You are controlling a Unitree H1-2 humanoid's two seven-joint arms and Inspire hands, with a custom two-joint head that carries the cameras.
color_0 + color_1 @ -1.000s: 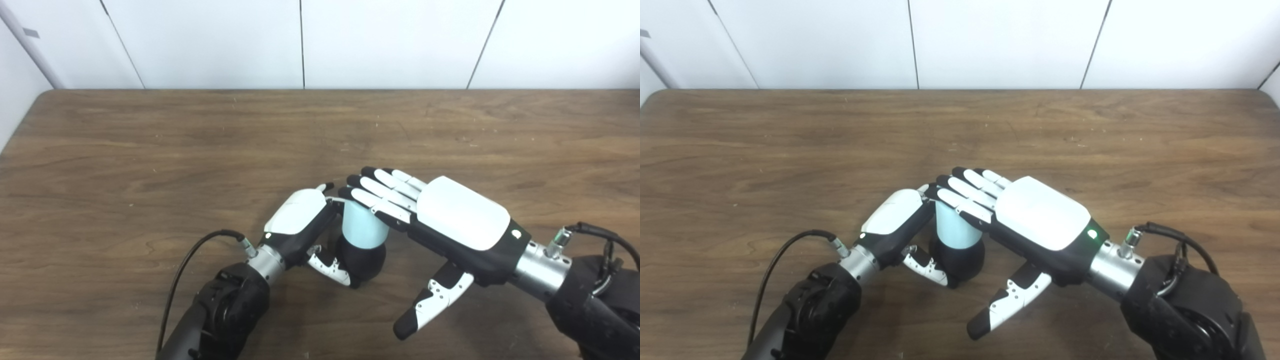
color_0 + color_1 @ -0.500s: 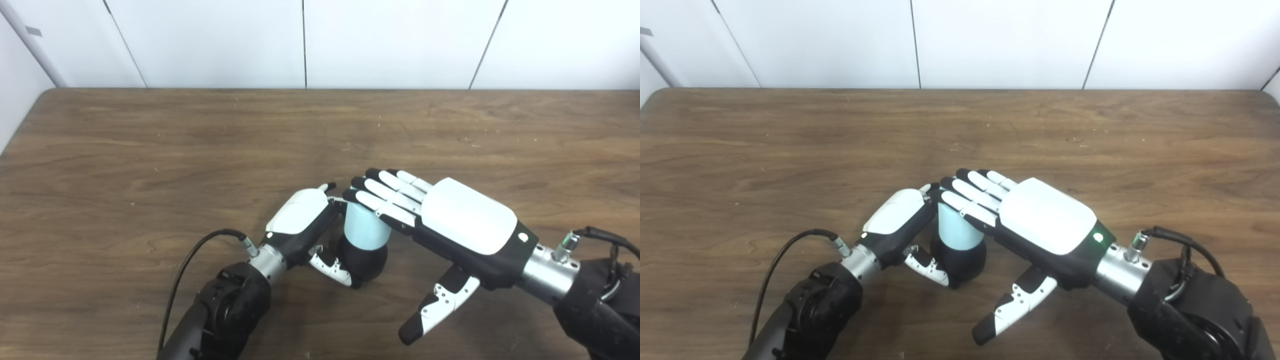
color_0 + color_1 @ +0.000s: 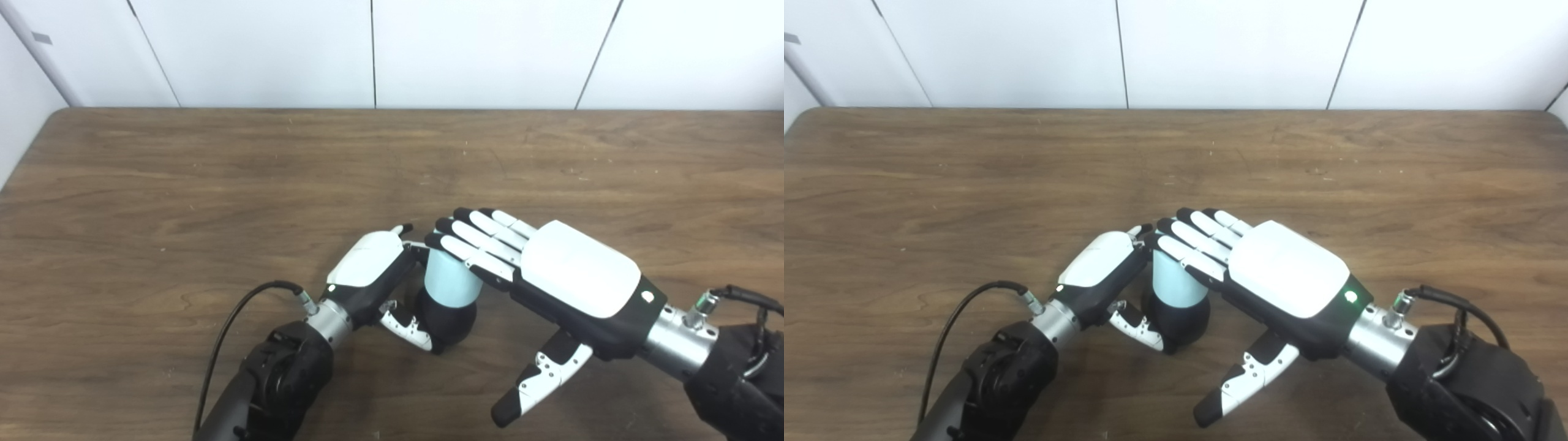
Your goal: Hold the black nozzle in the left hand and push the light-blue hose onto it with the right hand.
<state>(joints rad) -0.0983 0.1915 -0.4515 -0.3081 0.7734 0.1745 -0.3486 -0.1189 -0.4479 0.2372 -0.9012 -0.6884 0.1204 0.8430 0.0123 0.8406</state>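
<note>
Left hand grips the nozzle, right hand lies flat on the hose.

I see my left hand [image 3: 373,269] with its fingers [image 3: 402,229] and thumb curled around the black nozzle [image 3: 450,321], holding it upright near the front middle of the brown worktop [image 3: 184,184]. The light-blue hose [image 3: 449,278] stands on top of the nozzle. My right hand [image 3: 566,282] has straight fingers [image 3: 474,236], close together, laid on the hose's top end, thumb hanging free, gripping nothing.
</note>
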